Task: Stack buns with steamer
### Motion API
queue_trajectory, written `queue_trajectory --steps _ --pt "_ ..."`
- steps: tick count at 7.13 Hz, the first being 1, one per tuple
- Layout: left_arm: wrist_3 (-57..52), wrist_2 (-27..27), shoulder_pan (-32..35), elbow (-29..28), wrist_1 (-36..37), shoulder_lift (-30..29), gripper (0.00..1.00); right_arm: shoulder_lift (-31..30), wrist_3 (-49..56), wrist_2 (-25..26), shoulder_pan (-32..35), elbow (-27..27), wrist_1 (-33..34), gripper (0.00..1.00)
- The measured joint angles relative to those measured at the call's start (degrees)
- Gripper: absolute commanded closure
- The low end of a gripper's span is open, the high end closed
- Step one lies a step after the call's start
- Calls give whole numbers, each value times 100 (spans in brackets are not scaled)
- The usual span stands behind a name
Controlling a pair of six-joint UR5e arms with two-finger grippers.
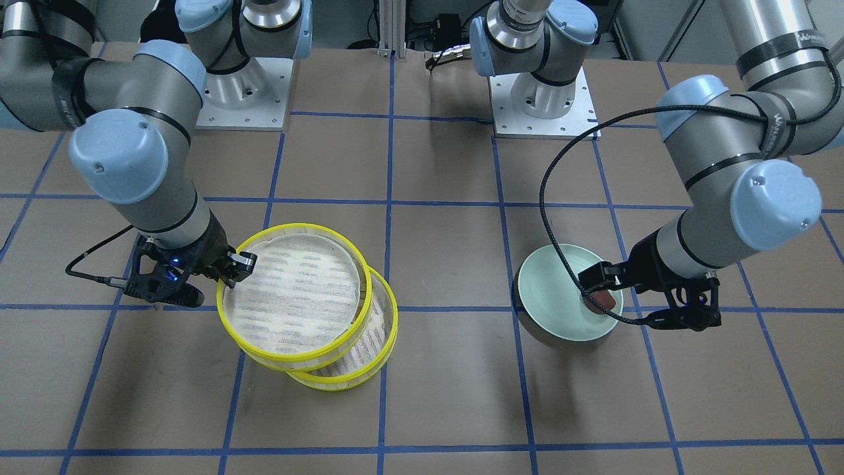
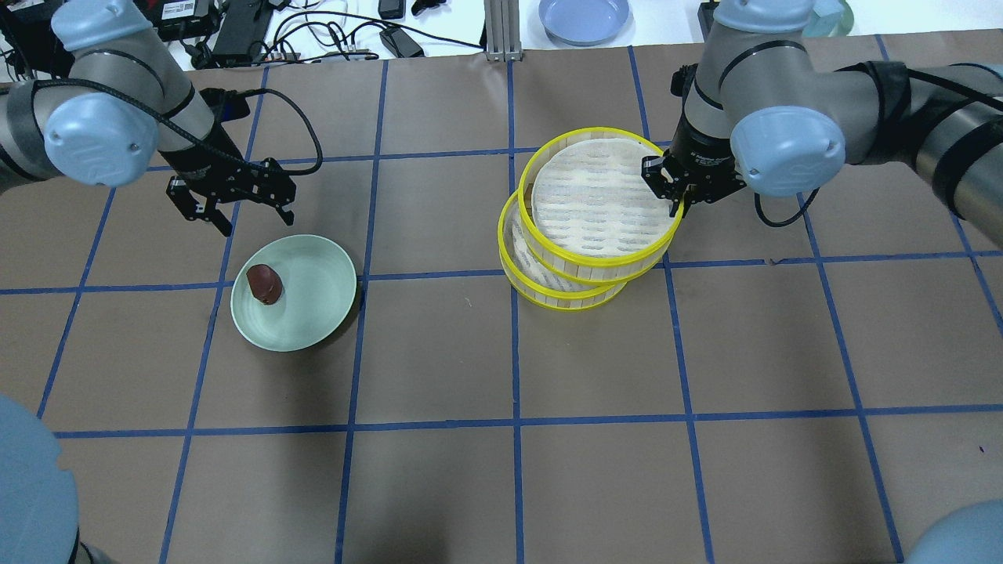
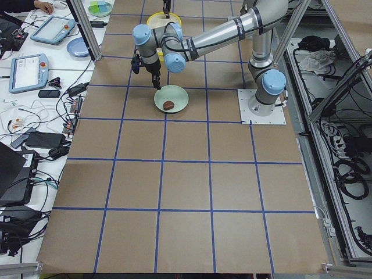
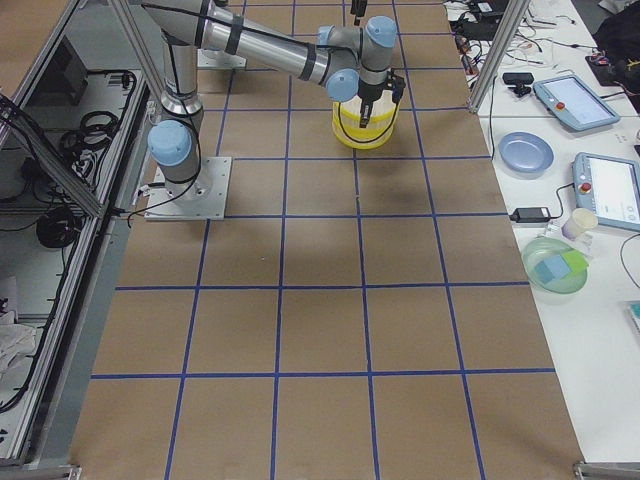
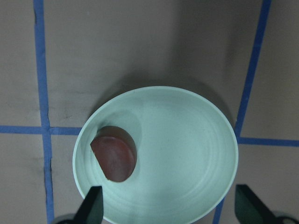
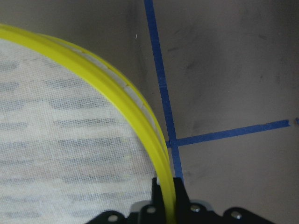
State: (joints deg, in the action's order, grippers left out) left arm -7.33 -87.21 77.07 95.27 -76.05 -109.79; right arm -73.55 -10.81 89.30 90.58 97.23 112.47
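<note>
A dark reddish-brown bun point(image 2: 265, 283) lies on the left part of a pale green plate point(image 2: 313, 305). My left gripper point(image 2: 258, 223) is open and empty, hovering above the plate's far edge. In the left wrist view the bun point(image 5: 114, 151) lies on the plate point(image 5: 187, 140) between the spread fingertips point(image 5: 93, 205). My right gripper point(image 2: 674, 205) is shut on the yellow rim of the upper steamer tray point(image 2: 599, 200), which lies offset over the lower steamer tray point(image 2: 564, 294). The rim point(image 6: 168, 196) shows pinched in the right wrist view. The cream-white bun is not visible.
A blue plate point(image 2: 584, 17) and cables lie beyond the table's far edge. The two arm bases point(image 1: 244, 92) stand on the robot's side of the table. Blue tape lines grid the brown surface.
</note>
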Motion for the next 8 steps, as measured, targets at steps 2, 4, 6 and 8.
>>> queue_trajectory --steps 2,4,6,8 --pt "-57 -156 -54 368 309 -260 0 155 -49 -14 79 16 259 100" --pt "-69 -608 -73 447 339 -485 0 251 -60 -18 147 23 407 100" --pt "-31 -793 -78 455 334 -635 58 307 -65 -18 222 30 482 100" --pt "0 -780 -78 429 371 -758 100 320 -62 -24 238 59 484 100"
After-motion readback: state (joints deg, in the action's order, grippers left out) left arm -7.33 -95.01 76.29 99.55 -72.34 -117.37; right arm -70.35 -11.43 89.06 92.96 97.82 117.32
